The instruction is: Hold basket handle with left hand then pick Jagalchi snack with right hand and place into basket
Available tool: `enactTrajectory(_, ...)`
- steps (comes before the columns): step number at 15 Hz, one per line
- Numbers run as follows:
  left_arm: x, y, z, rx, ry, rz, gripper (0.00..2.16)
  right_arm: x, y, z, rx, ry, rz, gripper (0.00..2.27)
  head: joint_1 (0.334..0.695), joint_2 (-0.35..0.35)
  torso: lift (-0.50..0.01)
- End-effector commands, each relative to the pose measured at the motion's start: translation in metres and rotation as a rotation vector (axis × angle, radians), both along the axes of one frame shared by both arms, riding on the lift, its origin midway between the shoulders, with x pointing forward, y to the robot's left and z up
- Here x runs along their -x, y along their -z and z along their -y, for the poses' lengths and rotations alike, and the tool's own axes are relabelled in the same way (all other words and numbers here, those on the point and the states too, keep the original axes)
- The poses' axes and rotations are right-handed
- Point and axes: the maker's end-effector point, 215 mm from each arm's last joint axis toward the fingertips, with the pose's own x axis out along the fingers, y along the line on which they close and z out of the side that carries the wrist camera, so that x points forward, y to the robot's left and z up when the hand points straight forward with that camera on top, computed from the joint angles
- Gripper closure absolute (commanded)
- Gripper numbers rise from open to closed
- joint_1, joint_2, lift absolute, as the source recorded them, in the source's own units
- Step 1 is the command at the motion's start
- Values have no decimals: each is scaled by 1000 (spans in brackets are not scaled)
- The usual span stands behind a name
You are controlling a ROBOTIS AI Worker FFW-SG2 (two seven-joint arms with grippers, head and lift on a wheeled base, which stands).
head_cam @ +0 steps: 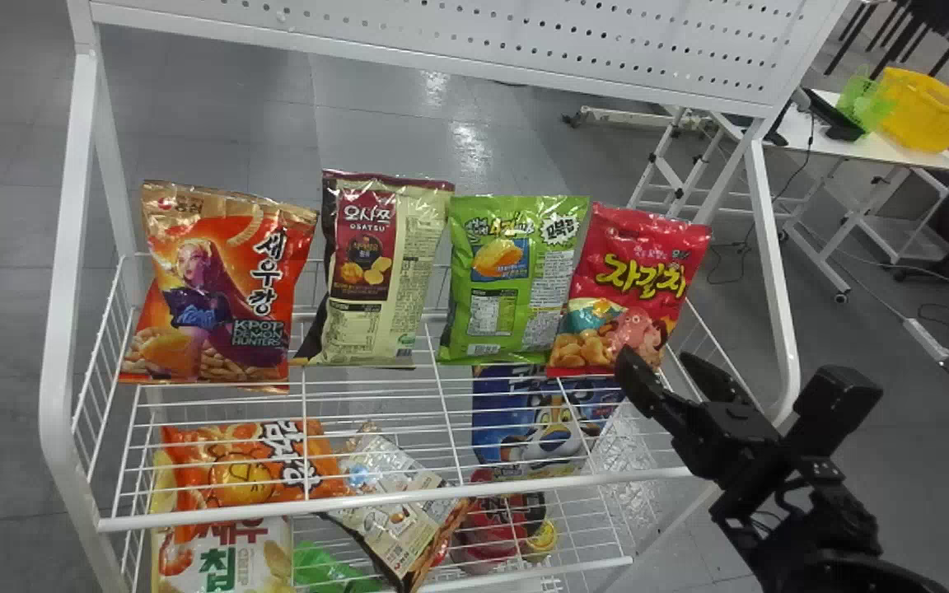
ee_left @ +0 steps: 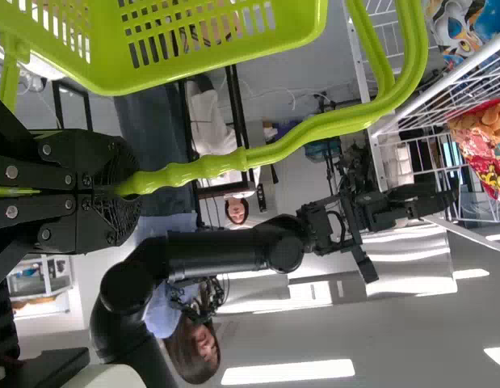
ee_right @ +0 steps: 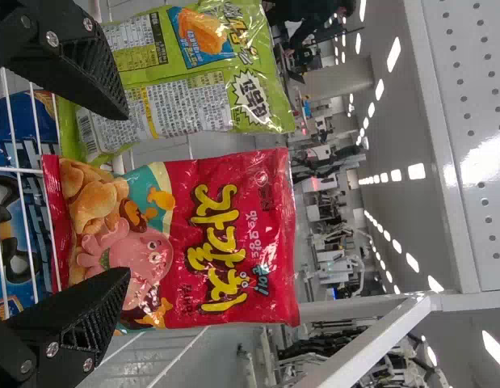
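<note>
The Jagalchi snack point(head_cam: 635, 280) stands on the wire shelf point(head_cam: 392, 498) at the robot's right end of the row, just beside the green bag point(head_cam: 516, 280). It should be light, soft and puffed with air, its film slick, the pieces inside easily crushed; a gentle squeeze of both sides around mid-body looks the best hold, as a hard or low pinch could crack the contents or let it slip. The right claw point(ee_right: 128, 194) has its fingers apart, near the pack, with nothing gripped. The head view gives the whole row and the claw coming in at the pack's lower part; the right wrist view adds that one finger point(ee_right: 88, 73) lies across the sight of the green bag, so closing there might snag that neighbour. The left wrist view shows the left claw point(ee_left: 135, 184) clamped on the handle point(ee_left: 274, 149) of the green basket point(ee_left: 310, 32).
</note>
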Motion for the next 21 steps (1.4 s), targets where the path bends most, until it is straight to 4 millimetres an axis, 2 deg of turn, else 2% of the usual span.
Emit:
enactTrajectory(1, 1, -2, 0, 11, 2, -1, 2148, -8, 3, 3, -21, 7, -2, 147, 695, -350, -8)
enactTrajectory(4, 0, -2, -1, 9, -1, 3, 2148, -22, 8, 7, -42, 17, -13, 151, 695, -350, -8)
enactTrajectory(13, -6, 0, -7, 4, -15, 17, 2148, -56, 11, 50, -100, 88, -75, 151, 695, -350, -8)
enactTrajectory(21, -9, -1, -15, -3, -25, 26, 2148, -85, 25, 55, -113, 107, -129, 151, 695, -350, -8)
